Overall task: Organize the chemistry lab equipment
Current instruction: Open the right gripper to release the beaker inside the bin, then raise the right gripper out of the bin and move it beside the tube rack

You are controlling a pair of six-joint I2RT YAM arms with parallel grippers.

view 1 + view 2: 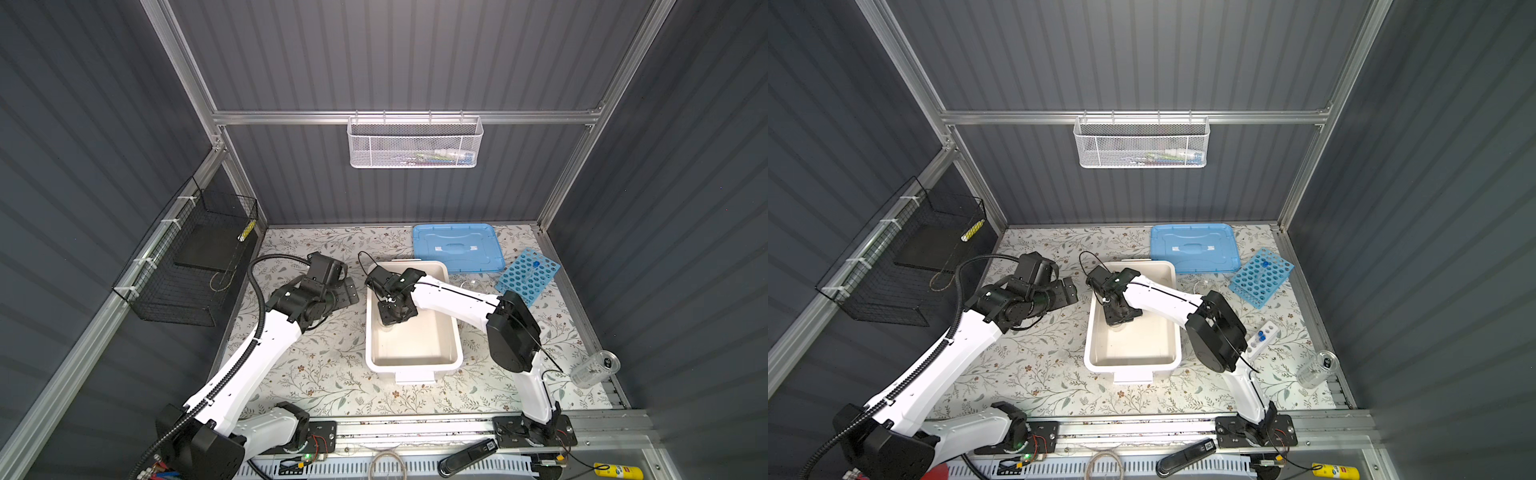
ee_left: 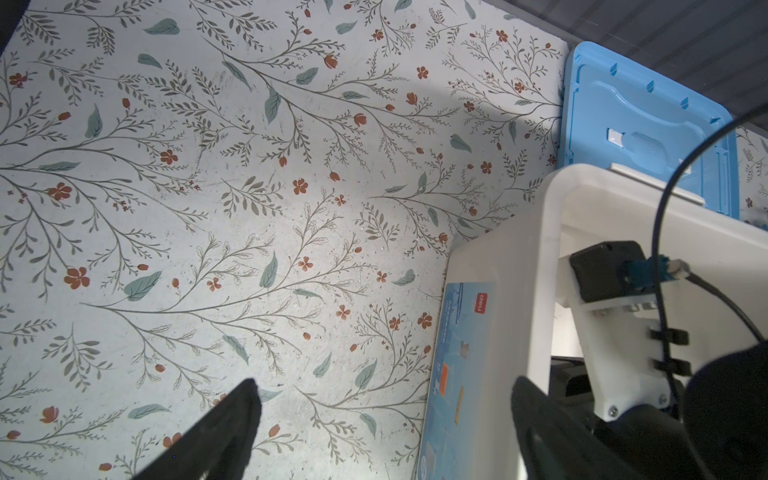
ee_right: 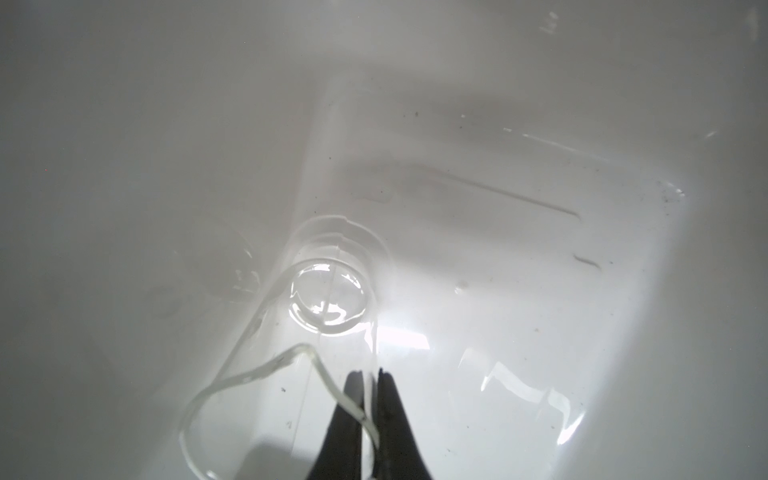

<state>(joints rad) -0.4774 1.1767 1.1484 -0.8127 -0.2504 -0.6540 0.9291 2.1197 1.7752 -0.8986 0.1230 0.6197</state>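
Nearest, on the metal rail in front of the surface, lie one black handheld device (image 1: 467, 455) and one yellow can (image 1: 619, 471). At the near right edge of the flower-patterned surface (image 1: 324, 374) is one clear plastic cup (image 1: 594, 368), standing upright. Just behind it in a top view, partly hidden by the right arm's black elbow, is one small white tube rack (image 1: 1262, 338) with at least two blue caps showing.

In the middle sits one large white plastic tub (image 1: 415, 368), uncovered. The right fingers (image 3: 395, 424) reach down inside it near its left wall and are pressed together on one small clear glass beaker (image 3: 324, 299). Its thin rim runs between the two tips, and its body extends away from them towards the tub floor. I cannot tell whether the base touches the floor. The left fingers (image 2: 224, 428) are spread wide and hold nothing. They are over bare surface just beside the tub's outer left wall, which stands between them and the beaker.

Farther back, one light-blue plastic lid (image 1: 457, 247) lies flat just behind the tub. To its right, one sky-blue many-holed rack (image 1: 525, 282) holds one blue-capped test tube (image 1: 536, 264). Between tub and rack is a clear glass piece (image 1: 469, 284), too faint to name. One black wire basket (image 1: 187, 266) hangs on the left wall and one white mesh basket (image 1: 415, 143) on the back wall.
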